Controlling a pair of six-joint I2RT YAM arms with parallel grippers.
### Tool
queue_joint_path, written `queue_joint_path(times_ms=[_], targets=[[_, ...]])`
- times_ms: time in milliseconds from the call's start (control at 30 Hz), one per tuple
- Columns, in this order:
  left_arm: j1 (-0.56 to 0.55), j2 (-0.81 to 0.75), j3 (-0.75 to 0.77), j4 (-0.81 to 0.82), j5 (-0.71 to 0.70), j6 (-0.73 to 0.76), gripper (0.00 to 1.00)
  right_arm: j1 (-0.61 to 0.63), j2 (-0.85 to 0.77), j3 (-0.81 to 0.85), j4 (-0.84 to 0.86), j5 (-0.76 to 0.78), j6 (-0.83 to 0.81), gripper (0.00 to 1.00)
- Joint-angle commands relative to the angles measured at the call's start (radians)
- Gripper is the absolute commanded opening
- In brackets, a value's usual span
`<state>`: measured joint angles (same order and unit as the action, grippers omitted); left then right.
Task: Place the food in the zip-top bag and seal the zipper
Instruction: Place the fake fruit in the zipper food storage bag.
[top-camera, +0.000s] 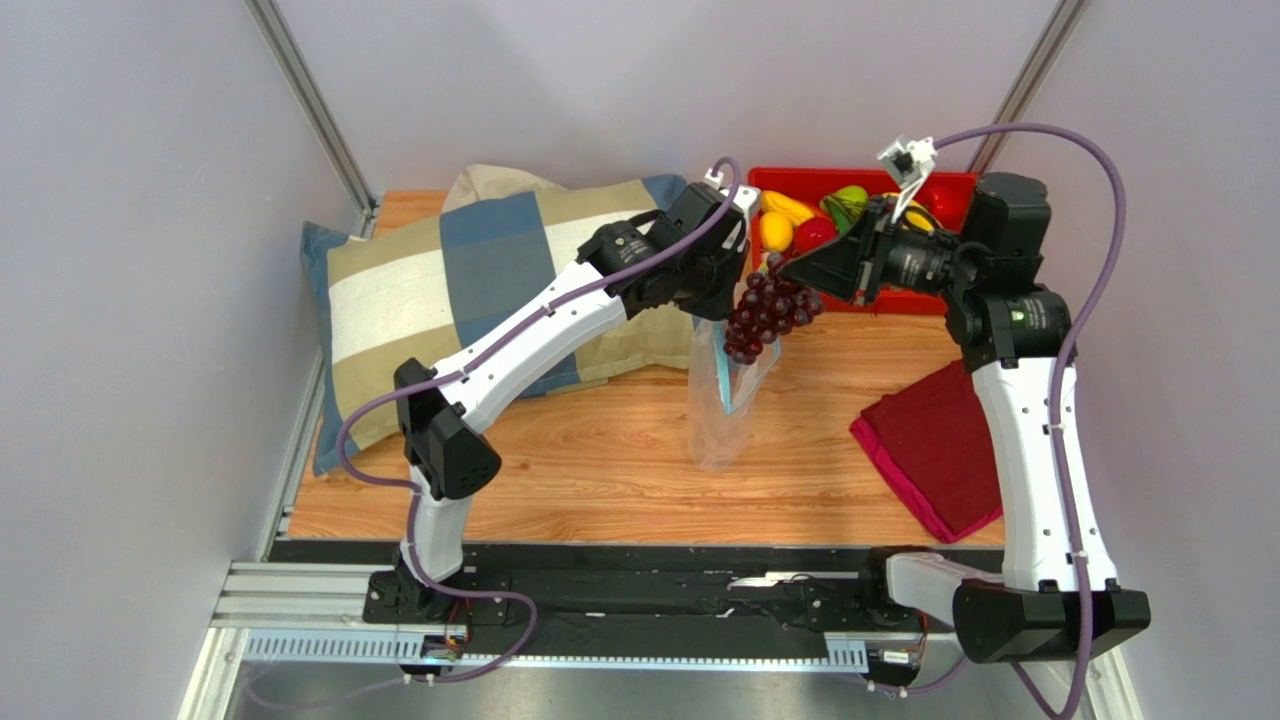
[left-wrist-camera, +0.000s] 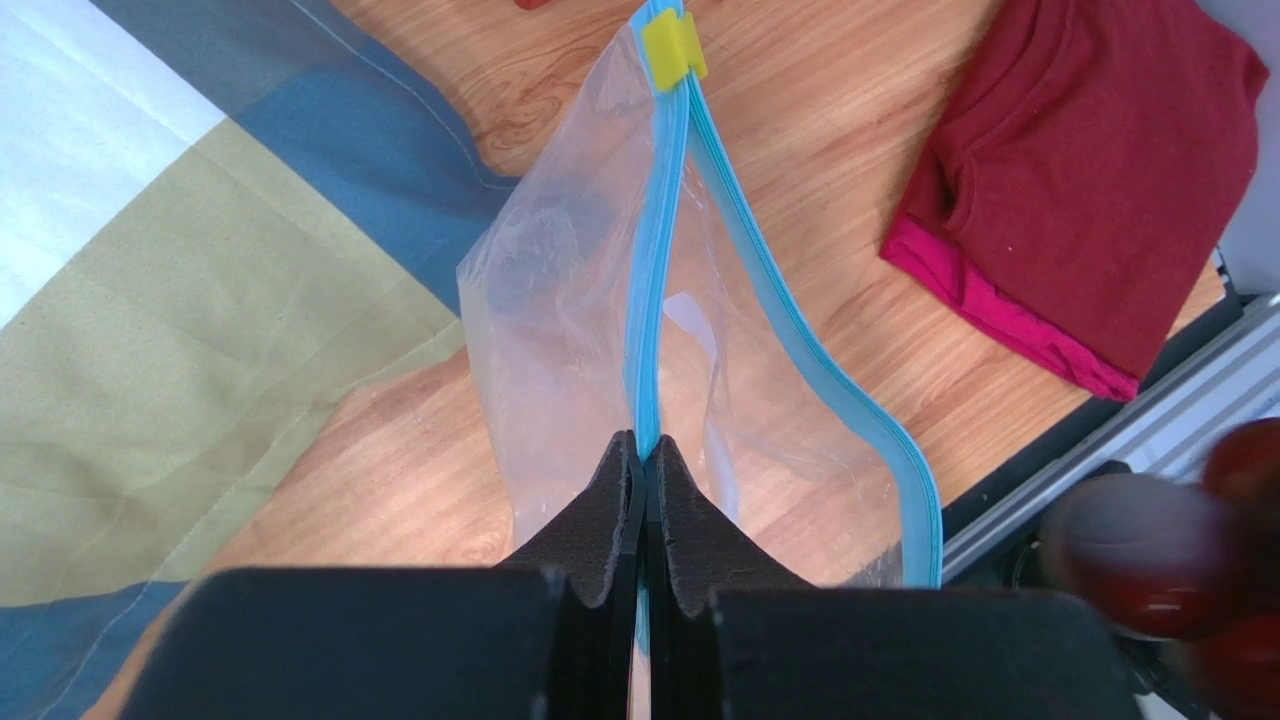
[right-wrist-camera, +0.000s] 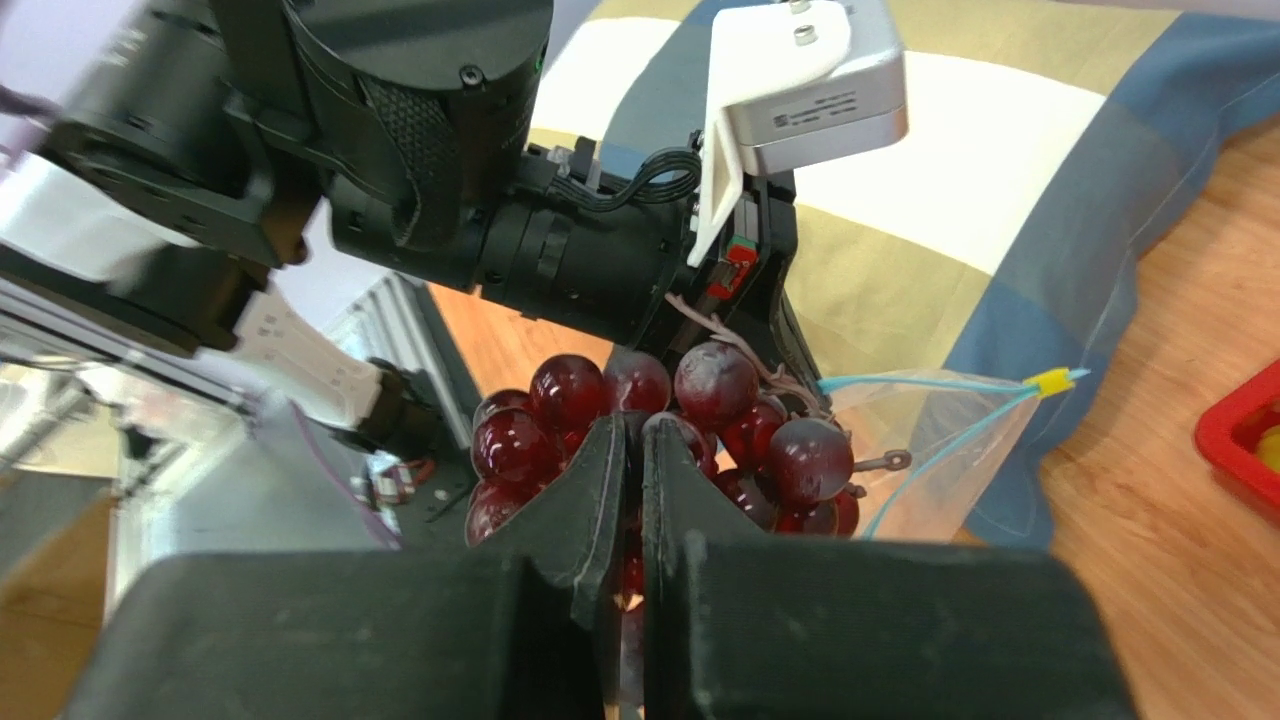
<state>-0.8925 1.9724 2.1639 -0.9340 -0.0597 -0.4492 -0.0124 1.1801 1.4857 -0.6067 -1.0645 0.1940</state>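
Grapes clamped in right pincer, contact hidden | left pincer pinching zipper

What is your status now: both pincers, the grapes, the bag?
Left pincer shut on zip-top bag rim, mouth open. Right pincer shut on grape bunch, close to bag mouth, not inside. No obstruction seen.

No legible writing appears anywhere in the scene. A small printed sticker on the white camera housing carries lines of type too fine to read.
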Motion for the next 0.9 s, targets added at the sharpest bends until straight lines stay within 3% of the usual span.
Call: queue_joint_path(times_ms=[0, 300, 700, 867], targets=[[0.001, -0.023, 0.010, 0.004, 0.029, -0.020, 0.00, 0.094, -0.023, 0.002, -0.068, 0.182, -0.191, 0.00], [0.003, -0.040, -0.021, 0.043, 0.096, -0.037, 0.00, 0.222, -0.048, -0.062, -0.159, 0.383, -0.481, 0.00], [0.020, -0.070, -0.093, 0.106, 0.273, -0.082, 0.00, 0.367, -0.138, -0.163, -0.131, 0.485, -0.697, 0.00], [0.029, -0.090, -0.133, 0.161, 0.351, -0.117, 0.00, 0.440, -0.204, -0.228, -0.100, 0.538, -0.863, 0.00]])
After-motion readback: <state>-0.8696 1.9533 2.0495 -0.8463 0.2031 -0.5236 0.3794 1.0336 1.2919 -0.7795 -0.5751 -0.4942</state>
